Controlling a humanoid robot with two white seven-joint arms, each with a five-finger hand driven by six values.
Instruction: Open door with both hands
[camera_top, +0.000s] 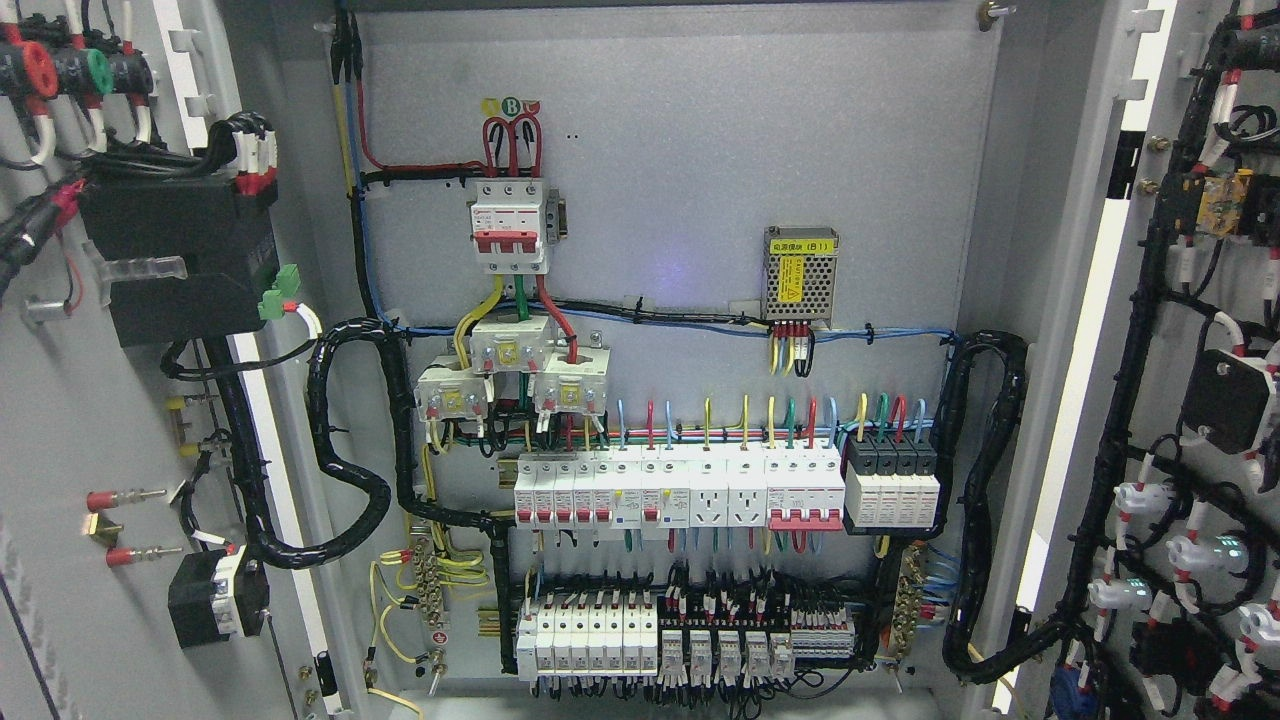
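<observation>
An electrical cabinet stands with both doors swung wide. The left door (90, 420) shows its inner face with a black box, wiring and red-tipped studs. The right door (1200, 400) also faces inward, carrying black cable looms and white lamp backs. Between them the grey back panel (680, 150) is fully exposed. Neither of my hands nor arms appears anywhere in the head view.
The back panel holds a red-and-white main breaker (510, 225), a small mesh power supply (800, 275), rows of white circuit breakers (680, 490) and terminal blocks (690, 640). Thick black conduit (350, 440) loops to each door.
</observation>
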